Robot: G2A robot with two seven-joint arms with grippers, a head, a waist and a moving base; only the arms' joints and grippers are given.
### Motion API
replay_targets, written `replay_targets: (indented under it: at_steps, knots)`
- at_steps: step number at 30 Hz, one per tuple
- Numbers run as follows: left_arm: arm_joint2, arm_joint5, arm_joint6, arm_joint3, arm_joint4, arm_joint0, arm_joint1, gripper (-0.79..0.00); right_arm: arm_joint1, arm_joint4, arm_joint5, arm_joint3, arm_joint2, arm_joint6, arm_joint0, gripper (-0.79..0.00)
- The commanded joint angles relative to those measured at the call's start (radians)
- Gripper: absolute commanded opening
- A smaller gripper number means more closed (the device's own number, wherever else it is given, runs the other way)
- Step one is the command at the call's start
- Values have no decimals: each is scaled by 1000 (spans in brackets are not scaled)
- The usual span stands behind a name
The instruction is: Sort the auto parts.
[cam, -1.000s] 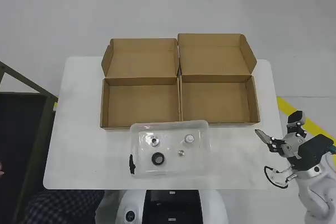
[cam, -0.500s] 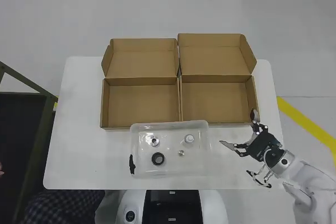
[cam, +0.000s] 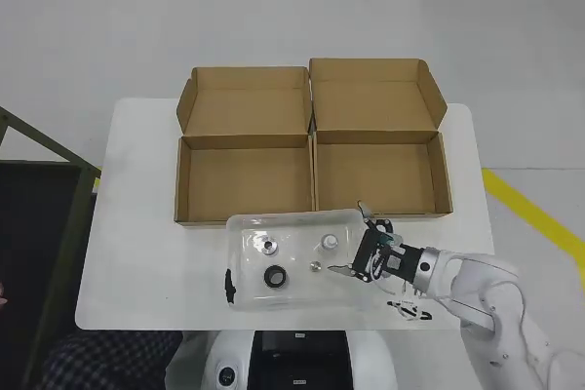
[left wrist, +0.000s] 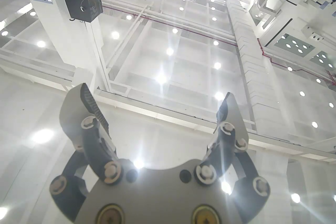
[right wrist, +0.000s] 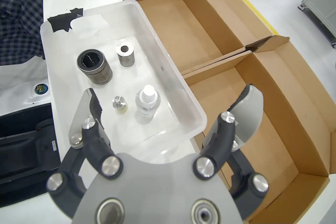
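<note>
The bin (right wrist: 162, 62) is showing as clear, glossy plastic, its walls catching highlights, with a patch of matt black tape (right wrist: 64, 21) sticking to one end. Inside it, the bearing (right wrist: 94, 66) is looking like dark brushed metal and the sleeve (right wrist: 125, 55) like duller grey steel. The small knob (right wrist: 119, 103) is gleaming as polished metal over what may be a yellowish plastic base. The bottle (right wrist: 147, 104) is appearing as translucent plastic with a white cap. The left box (cam: 246, 180) and the right box (cam: 375, 175) are showing matt brown cardboard. The table (cam: 146, 195) is reading as smooth white. The right gripper (right wrist: 170, 92) is wearing smooth grey metal fingers (right wrist: 252, 109) with ribbed black pads (right wrist: 95, 107).
</note>
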Motion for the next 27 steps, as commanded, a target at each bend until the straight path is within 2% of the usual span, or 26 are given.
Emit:
replay_targets:
  at_steps: [1, 12, 22, 23, 24, 26, 27]
  knots:
    - [0, 0, 0, 0, 0, 0, 0, 0, 1, 10, 0, 9, -23, 36, 19, 0]
    - [0, 0, 0, 0, 0, 0, 0, 0, 6, 19, 14, 80, -126, 136, 87, 0]
    - [0, 0, 0, 0, 0, 0, 0, 0, 14, 14, 16, 124, -169, 167, 118, 0]
    - [0, 0, 0, 0, 0, 0, 0, 0, 15, 13, 17, 125, -171, 168, 119, -12]
    - [0, 0, 0, 0, 0, 0, 0, 0, 16, 12, 16, 125, -172, 169, 120, -89]
    - [0, 0, 0, 0, 0, 0, 0, 0, 18, 12, 19, 127, -174, 170, 121, -182]
    - [0, 0, 0, 0, 0, 0, 0, 0, 19, 11, 21, 128, -174, 170, 122, -296]
